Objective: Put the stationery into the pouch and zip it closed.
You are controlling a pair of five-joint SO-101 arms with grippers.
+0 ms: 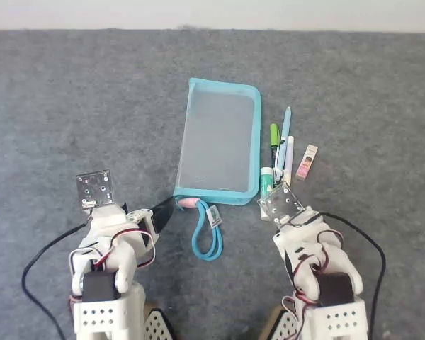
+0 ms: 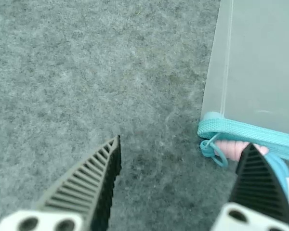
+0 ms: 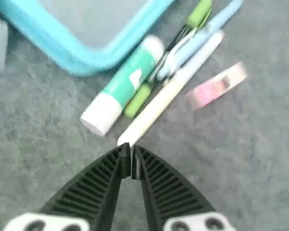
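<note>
Grey carpet [image 1: 57, 85] covers the table, meeting a pale wall [image 1: 212, 14] behind.

Test bench: grey felt table [image 1: 57, 106], white wall [image 1: 212, 14]

The grey counter [image 1: 64, 92] is rough, matt cloth. The translucent rectangular plastic pouch [image 1: 218, 142] is smooth, with woven turquoise cloth edging.

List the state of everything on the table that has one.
pouch, lying flat, looks empty, zip unclear
glue stick, lying outside the pouch
pens, lying outside the pouch
eraser, lying outside, apart from the pens
left gripper, open, empty
right gripper, shut, empty
</note>
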